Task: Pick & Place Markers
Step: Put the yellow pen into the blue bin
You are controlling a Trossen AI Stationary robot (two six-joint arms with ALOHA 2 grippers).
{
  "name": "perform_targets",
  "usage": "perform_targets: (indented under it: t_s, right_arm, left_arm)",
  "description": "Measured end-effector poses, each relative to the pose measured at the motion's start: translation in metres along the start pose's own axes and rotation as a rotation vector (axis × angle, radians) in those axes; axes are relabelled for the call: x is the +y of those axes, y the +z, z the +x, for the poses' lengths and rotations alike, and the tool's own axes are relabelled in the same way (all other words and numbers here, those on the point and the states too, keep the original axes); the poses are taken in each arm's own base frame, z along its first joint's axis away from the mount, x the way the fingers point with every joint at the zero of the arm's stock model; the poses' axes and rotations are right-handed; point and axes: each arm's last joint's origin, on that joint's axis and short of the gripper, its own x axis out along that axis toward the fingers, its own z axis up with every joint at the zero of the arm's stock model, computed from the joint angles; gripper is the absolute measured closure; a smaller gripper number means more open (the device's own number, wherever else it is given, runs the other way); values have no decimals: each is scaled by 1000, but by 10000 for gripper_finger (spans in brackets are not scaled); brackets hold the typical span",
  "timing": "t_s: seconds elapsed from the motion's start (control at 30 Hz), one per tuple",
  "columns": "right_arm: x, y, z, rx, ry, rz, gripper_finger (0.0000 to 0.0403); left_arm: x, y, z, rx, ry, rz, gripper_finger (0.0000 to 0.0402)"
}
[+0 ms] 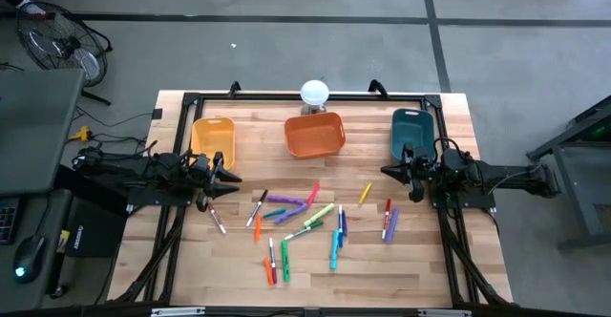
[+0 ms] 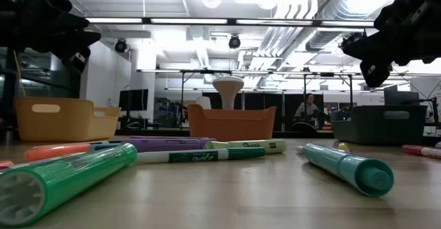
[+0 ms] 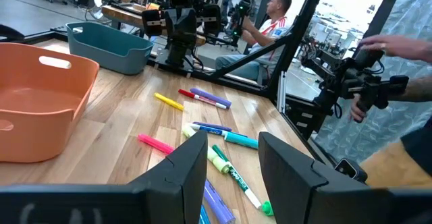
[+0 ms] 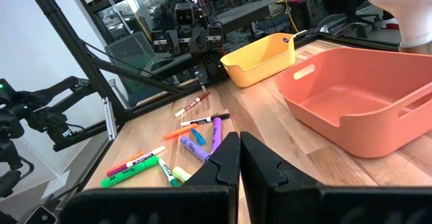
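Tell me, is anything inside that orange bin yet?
No. The orange bin shows a bare floor in the right wrist view; only the strip hidden behind its near wall is unseen. The markers lie on the table.

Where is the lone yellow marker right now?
In the high view the yellow marker lies on the table's right half, in front of the gap between the orange bin and the teal bin, just left of the red marker.

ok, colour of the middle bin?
Orange. The middle bin shows best in the high view, between the yellow and teal ones.
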Motion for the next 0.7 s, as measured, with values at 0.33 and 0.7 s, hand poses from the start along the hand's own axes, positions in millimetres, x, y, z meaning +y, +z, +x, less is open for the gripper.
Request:
perform_targets:
  t_s: [0.33, 0.7]
  right_arm:
    - [0, 1, 0, -9, -1, -1, 402]
    - [2, 5, 2, 41, -21, 33, 402]
  left_arm:
    - [0, 0, 0, 0, 0, 0, 270]
    - [0, 0, 0, 0, 0, 0, 270]
